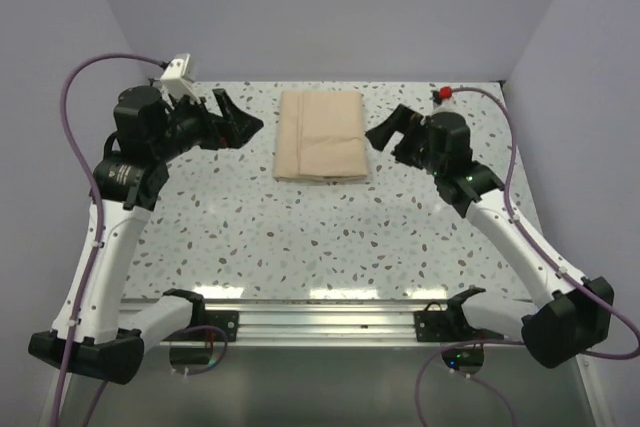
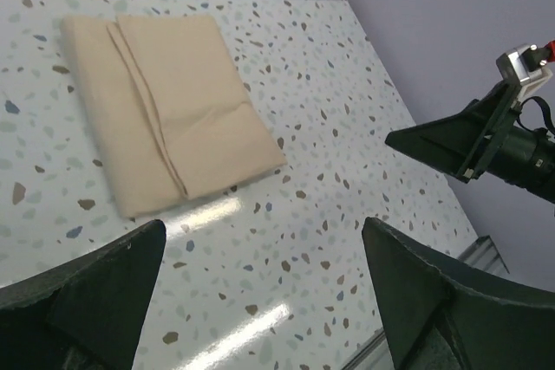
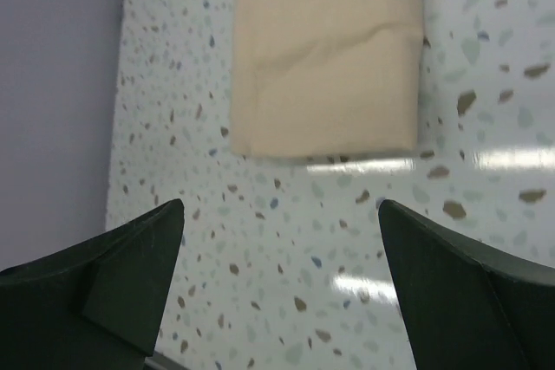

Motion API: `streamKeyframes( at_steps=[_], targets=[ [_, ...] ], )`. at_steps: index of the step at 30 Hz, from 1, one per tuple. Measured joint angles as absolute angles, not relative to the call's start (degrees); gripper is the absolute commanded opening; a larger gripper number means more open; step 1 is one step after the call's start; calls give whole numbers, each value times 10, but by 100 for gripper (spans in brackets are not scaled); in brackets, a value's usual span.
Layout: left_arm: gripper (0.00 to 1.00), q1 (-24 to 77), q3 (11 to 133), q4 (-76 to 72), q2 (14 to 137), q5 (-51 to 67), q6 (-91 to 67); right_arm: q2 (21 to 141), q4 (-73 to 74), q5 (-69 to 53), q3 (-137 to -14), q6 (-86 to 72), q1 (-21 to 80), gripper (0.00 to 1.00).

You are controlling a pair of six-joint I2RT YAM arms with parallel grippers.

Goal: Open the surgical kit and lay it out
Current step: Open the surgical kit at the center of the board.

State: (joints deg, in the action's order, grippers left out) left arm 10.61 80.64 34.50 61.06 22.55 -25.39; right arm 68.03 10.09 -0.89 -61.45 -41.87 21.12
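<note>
Pale lilac walls (image 1: 330, 7) close in on three sides of a white speckled surface (image 1: 300, 237). Glare streaks its near part, and a metal rail (image 1: 330, 319) lines the front edge.

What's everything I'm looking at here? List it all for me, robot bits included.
cloth wrap: one, beige, folded shut, lying flat at the far middle of the table, between the two grippers.
table: one, white with coloured speckles, under everything.
rail: one, silver metal, along the table's near edge.
cables: two, purple, one looping from each arm.
arms: two, white and black, based at the near edge.
left gripper: one, black, open, left of the wrap, not touching it.
right gripper: one, black, open, right of the wrap, not touching it.
</note>
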Motion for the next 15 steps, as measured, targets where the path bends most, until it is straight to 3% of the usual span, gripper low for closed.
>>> streamKeyframes(
  at_steps=[4,8,11,15],
  targets=[
    [100,103,708,280,615,327,-293,631,240,33,-575,-431,264,99],
    [100,103,601,186,611,377,-371,611,332,93,-622,-414,263,99],
    [100,105,619,206,626,355,-369,647,366,110,-691,-386,263,98],
    [100,105,682,232,662,296,-327,790,399,110,-854,-332,277,99]
  ],
)
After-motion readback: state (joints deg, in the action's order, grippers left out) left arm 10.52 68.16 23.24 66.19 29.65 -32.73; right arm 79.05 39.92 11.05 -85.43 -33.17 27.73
